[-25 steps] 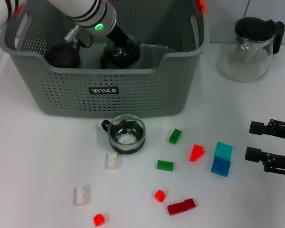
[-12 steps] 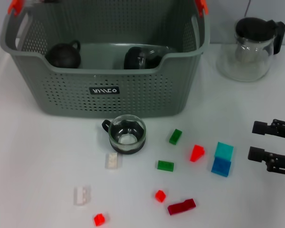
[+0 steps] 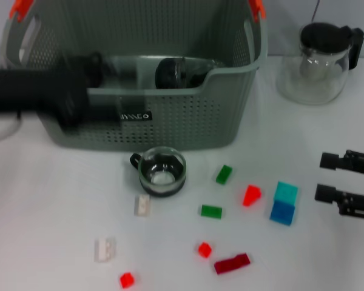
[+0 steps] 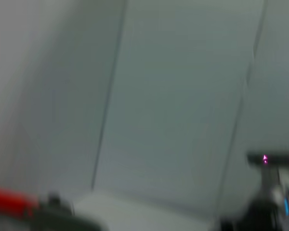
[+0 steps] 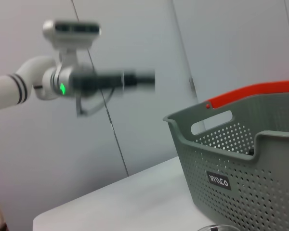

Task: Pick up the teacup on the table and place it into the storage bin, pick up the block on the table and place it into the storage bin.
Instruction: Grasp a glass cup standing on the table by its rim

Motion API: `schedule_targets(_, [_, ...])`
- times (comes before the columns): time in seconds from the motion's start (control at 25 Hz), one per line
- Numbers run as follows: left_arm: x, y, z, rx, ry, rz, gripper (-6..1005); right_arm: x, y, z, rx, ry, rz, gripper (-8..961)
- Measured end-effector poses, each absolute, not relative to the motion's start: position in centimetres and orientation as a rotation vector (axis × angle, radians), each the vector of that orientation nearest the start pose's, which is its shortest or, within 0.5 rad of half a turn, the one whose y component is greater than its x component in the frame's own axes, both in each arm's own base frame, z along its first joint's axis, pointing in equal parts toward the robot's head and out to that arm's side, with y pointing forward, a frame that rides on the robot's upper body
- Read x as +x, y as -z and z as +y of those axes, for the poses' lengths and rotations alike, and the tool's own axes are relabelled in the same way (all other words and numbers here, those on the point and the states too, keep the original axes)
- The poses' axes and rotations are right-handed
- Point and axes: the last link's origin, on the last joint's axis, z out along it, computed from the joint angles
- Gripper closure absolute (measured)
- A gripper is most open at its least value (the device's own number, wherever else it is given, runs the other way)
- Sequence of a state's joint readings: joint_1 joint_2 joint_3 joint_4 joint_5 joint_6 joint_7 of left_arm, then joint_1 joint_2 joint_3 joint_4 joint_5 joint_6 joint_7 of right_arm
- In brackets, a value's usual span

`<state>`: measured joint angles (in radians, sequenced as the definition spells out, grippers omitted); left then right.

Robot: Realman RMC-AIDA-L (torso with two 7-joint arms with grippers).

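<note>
A glass teacup (image 3: 162,171) with a dark handle stands on the white table just in front of the storage bin (image 3: 188,121). Inside the bin lie a clear cup (image 3: 177,71) and a dark one (image 3: 96,60), the latter partly hidden. Several small blocks are scattered on the table, among them a green block (image 3: 224,174), a red block (image 3: 251,195) and a cyan-on-blue pair (image 3: 284,203). My left gripper (image 3: 73,100) is a dark blur reaching in from the left across the bin's front wall. My right gripper (image 3: 329,177) hovers open and empty at the right edge.
A glass teapot (image 3: 320,57) with a black lid stands at the back right. More blocks lie near the front: white (image 3: 143,205), white (image 3: 105,248), red (image 3: 127,279), dark red (image 3: 232,264). The right wrist view shows the bin (image 5: 241,159) and the left arm (image 5: 62,86) raised.
The left arm rose out of the bin, leaving a clear cup inside, went out of view, and now sweeps in from the left before the bin. The right gripper has barely moved.
</note>
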<state>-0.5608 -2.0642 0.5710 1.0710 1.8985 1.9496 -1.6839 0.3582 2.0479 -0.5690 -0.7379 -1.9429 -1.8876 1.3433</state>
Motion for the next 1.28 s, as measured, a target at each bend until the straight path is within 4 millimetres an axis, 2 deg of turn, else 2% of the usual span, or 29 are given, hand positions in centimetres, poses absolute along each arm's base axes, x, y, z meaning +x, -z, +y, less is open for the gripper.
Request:
schedule_targets(0.16, [-20.3, -5.4, 31.4, -2.988, 0.597, -0.378, 403, 28.9, -4.7, 26.8, -2.691, -0.935, 0.628, 209])
schedule_targets(0.48, [-18.9, 0.0, 32.8, -3.127, 0.121, -0.306, 422, 29.4, -5.1, 26.8, -2.655, -0.939, 0.657, 208])
schedule_targets(0.88, [-17.9, 3.9, 34.7, -3.047, -0.087, -0.173, 445, 29.3, -5.1, 26.8, -2.659, -0.941, 0.656, 209])
schedule_targets(1.12, [-18.7, 4.2, 35.1, -3.007, -0.133, -0.192, 460, 29.5, -5.1, 26.6, -2.654, -0.939, 0.663, 208])
schedule_targets(1.28, [-19.6, 4.3, 34.9, -2.999, -0.227, -0.233, 469, 29.5, -5.1, 26.6, -2.652, -0.937, 0.664, 208])
